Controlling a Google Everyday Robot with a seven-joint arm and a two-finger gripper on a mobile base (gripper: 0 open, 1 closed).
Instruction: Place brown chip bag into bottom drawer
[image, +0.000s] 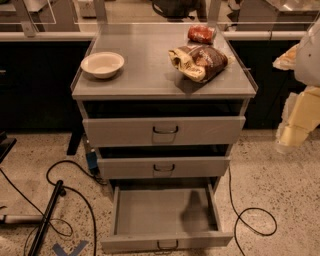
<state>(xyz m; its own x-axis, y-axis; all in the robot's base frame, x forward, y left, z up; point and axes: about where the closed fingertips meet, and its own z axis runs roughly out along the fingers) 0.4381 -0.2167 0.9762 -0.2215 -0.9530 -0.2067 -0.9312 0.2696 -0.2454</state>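
Observation:
The brown chip bag (199, 62), glossy dark brown and pale yellow with wrinkled foil, lies on the right half of the grey cabinet top (145, 75). The bottom drawer (165, 212) is pulled out wide, a shallow grey tray with nothing in it and a small dark loop handle on its low front panel. My gripper (294, 131) hangs at the far right edge of the view, off the cabinet's right side and higher than its top, well apart from the bag and holding nothing that I can see.
A white bowl (102, 64) sits on the left of the cabinet top. A smaller red snack bag (201, 34) lies behind the brown bag. The two upper drawers (164, 131) stand slightly ajar. Black cables (75, 200) and a dark pole (47, 215) lie on the floor at left.

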